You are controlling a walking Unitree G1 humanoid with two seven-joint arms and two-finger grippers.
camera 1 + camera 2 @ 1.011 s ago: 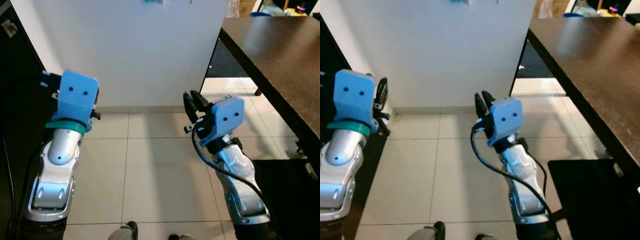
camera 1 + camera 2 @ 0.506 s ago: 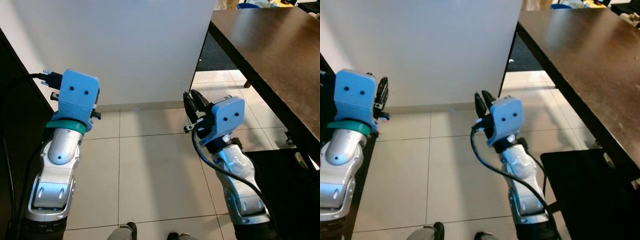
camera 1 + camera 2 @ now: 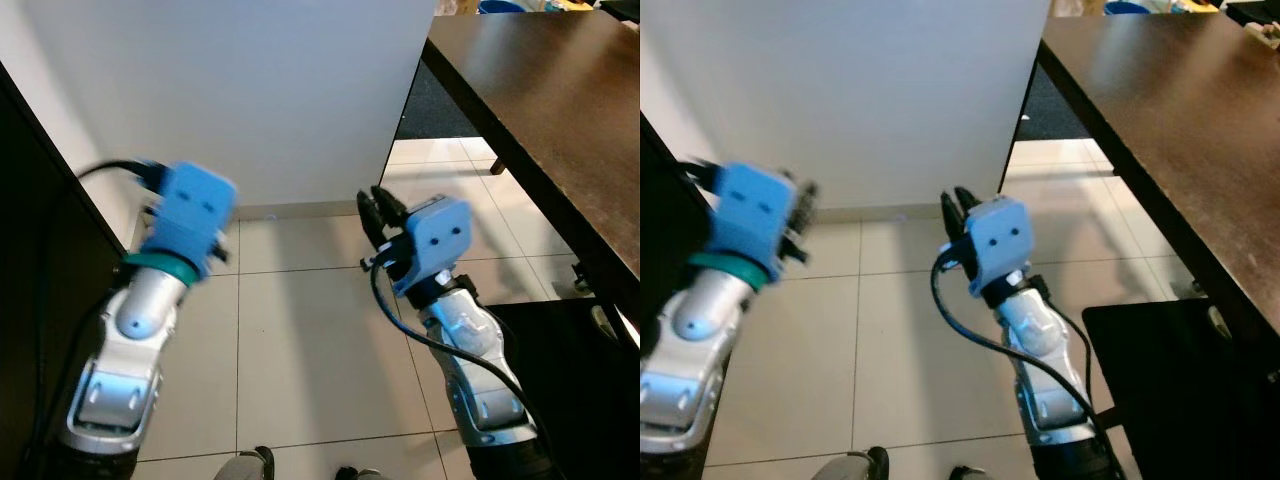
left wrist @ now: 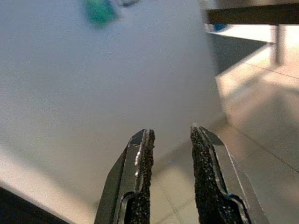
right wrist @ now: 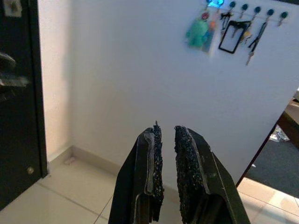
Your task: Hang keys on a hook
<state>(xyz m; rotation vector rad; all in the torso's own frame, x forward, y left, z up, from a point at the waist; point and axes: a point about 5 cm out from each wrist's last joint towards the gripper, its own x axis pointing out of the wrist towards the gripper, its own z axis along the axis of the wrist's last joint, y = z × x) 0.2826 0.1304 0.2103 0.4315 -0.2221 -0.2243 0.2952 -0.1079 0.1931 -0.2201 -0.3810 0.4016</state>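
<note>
While both arms reach forward over the pale tiled floor (image 3: 300, 340), they face a white wall (image 3: 250, 90) with a dark wooden desk (image 3: 560, 110) off to the robot's right. The left hand (image 4: 170, 154) is blurred in the head views; its wrist view shows the two black fingers (image 4: 142, 172) a moderate gap apart, holding nothing, pointed at the wall with a smeared green thing (image 4: 99, 10) high up on it. The right hand (image 5: 167, 154) has its fingers (image 5: 154, 158) drawn narrow, a thin slit between them, also holding nothing. From the right wrist view, a row of small round hooks (image 5: 256, 9) runs along the top of the wall. Hanging there are a green toy-like charm (image 5: 198, 31), a black rectangular loop (image 5: 231, 36) and a bunch of keys (image 5: 256, 41), all well above that hand. A black door (image 5: 18, 98) stands at the wall's other side, to the robot's left.
</note>
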